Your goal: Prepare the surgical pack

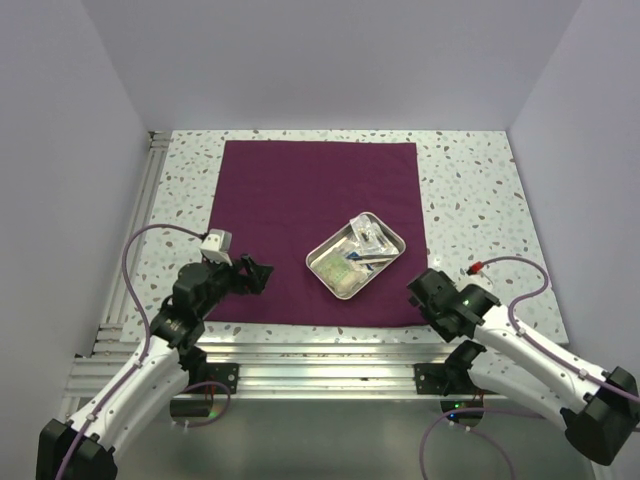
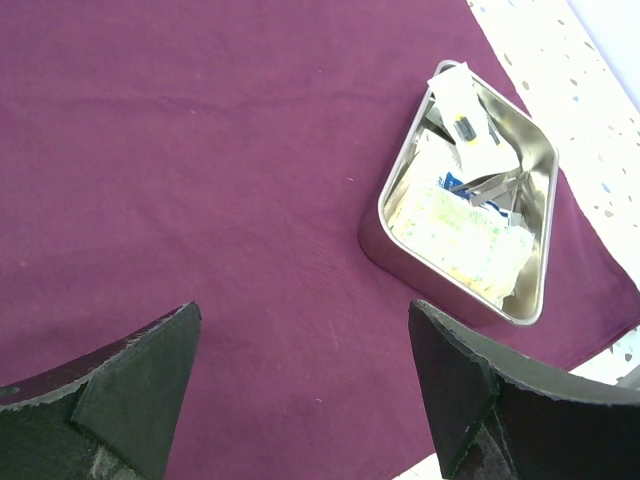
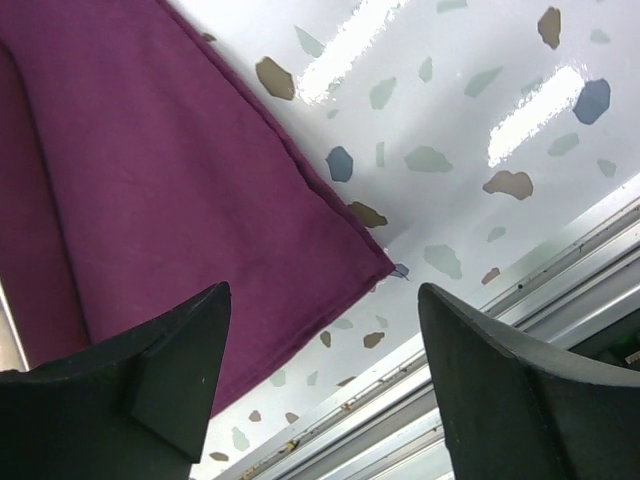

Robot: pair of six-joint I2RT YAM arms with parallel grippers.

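Speckled table point(image 1: 470, 190); surgical pack point(image 1: 290, 190) lies spread flat as a square sheet, with a metal tray point(image 1: 312, 260) on it right of centre. Right hand point(image 3: 320, 300) is wide and empty, just over the pack's near-right corner, so likely the nearer arm for it. Left hand point(image 2: 302, 310) is wide and empty above the near-left cloth.
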